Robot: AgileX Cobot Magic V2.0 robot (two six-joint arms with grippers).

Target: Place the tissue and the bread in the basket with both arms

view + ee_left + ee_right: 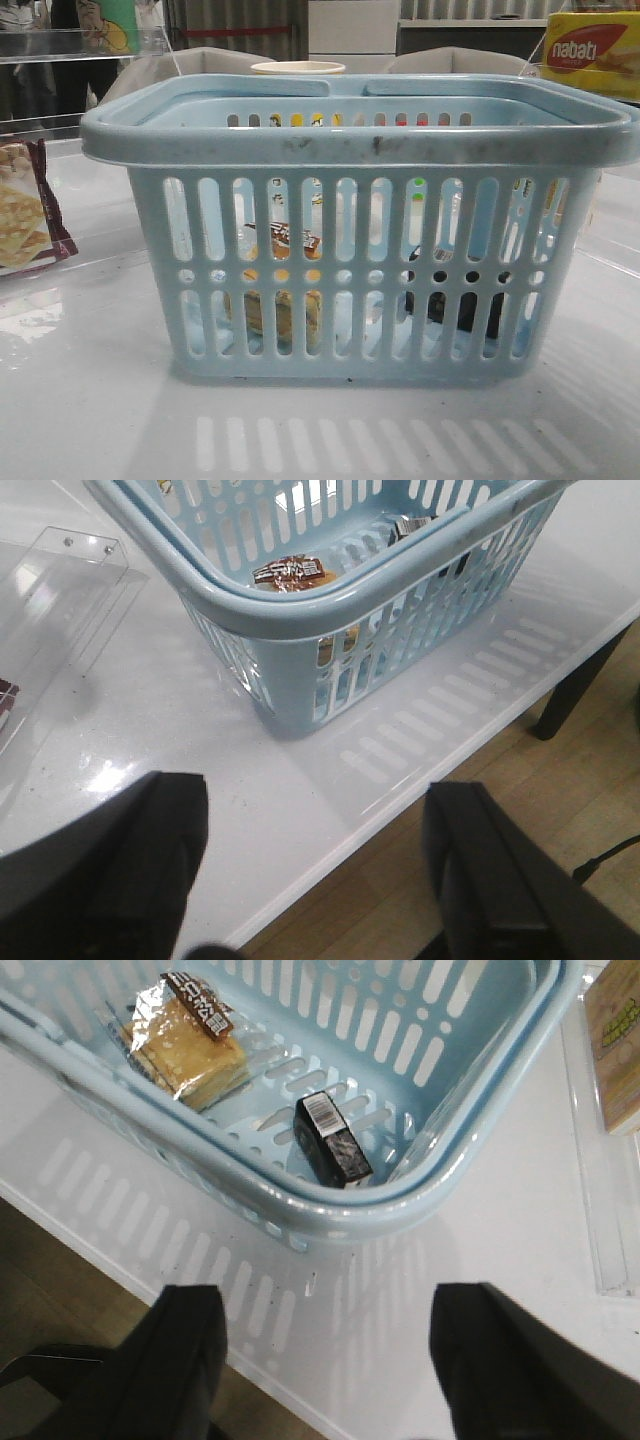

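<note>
The light blue basket (360,140) stands in the middle of the table. The bread (190,1045), golden-brown in a clear packet with a dark label, lies on its floor; it shows through the slots in the front view (285,270) and in the left wrist view (290,575). The black tissue pack (332,1140) lies on the floor beside it, dark behind the slots in the front view (455,290). My left gripper (315,880) is open and empty over the table's front edge. My right gripper (325,1360) is open and empty outside the basket's near wall.
A maroon-edged cracker packet (25,215) lies at the left. A yellow wafer box (592,50) stands at the back right. A clear plastic tray (60,590) lies left of the basket. Another clear tray (600,1160) with a packet lies to its right. The table edge (400,800) is close.
</note>
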